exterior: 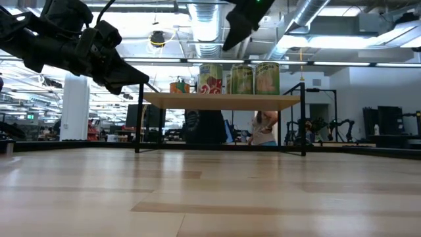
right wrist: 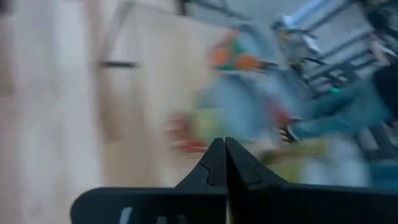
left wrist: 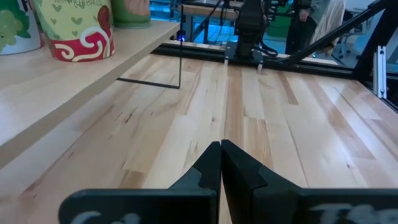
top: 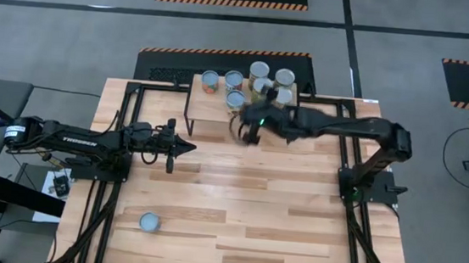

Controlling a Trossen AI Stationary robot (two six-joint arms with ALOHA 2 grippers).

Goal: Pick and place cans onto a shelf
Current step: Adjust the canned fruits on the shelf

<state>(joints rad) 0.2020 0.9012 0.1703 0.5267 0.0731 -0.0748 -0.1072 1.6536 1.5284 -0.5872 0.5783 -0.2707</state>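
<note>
Seven cans (top: pixel 260 84) already stand clustered on the shelf (top: pixel 206 112) at the far edge of the counter (top: pixel 253 210), and one more can (top: pixel 150 221) sits alone near the front-left corner, well apart from both arms. Your right tool (top: pixel 250 133) hangs over the shelf's front edge, just beside the nearest tins, its fingers pressed together on nothing; the left tool (top: pixel 184 147) waits above the counter to the shelf's left, likewise shut and empty (its wrist view shows the two tips meeting with bare wood beyond them). Watch the right arm first: with the cluster so tight, I judge that a sideways sweep on the way out could clip a tin and knock it into its neighbours or off the back. The lone can is the other worry. It stands upright, its long axis vertical and its silvery lid facing straight up, so a tool arriving with the fingers together would only bump it over and send it rolling toward the counter's edge; you would need to part them before coming down. From the low view the shelf's tins also stand upright, labels facing forward, and the free room left on the shelf lies toward its near-left part.
</note>
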